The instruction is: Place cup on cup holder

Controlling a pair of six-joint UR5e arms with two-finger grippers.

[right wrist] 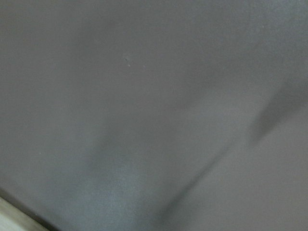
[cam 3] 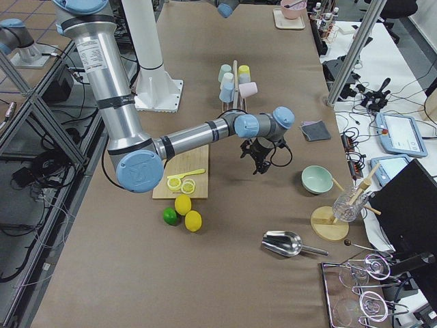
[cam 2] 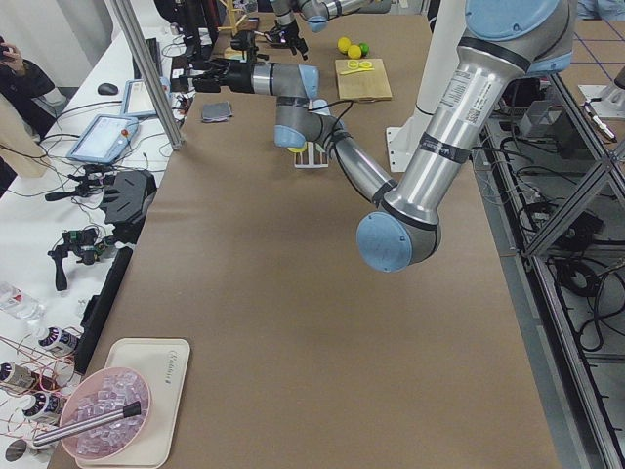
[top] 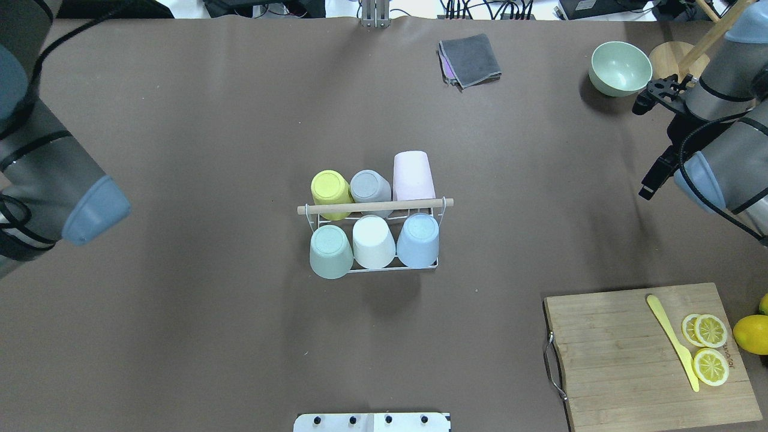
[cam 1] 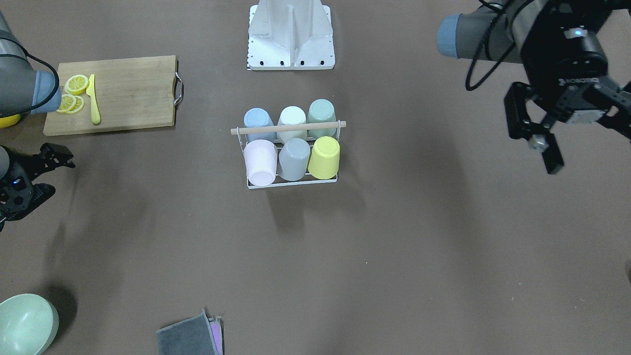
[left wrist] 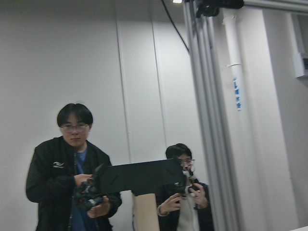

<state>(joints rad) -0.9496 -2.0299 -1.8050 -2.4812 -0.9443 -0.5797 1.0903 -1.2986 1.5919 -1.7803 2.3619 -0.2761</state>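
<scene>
The cup holder (cam 1: 288, 127) is a white wire rack with a wooden rod handle, standing at the table's middle; it also shows in the overhead view (top: 375, 206). Several upturned cups sit on its prongs: blue, white and green in one row, pink (cam 1: 260, 161), grey and yellow in the other. The pink cup (top: 413, 175) leans outward. My left gripper (cam 1: 536, 150) hangs open and empty, high and well off to the rack's side. My right gripper (cam 1: 56, 175) is open and empty near the cutting board; it also shows in the right side view (cam 3: 259, 158).
A wooden cutting board (cam 1: 128, 93) holds lemon slices (cam 1: 76, 84) and a yellow knife (cam 1: 93, 101). A whole lemon (top: 750, 334) lies beside it. A green bowl (cam 1: 24, 323) and a grey cloth (cam 1: 187, 337) lie at the far edge. The robot base (cam 1: 291, 39) stands behind the rack.
</scene>
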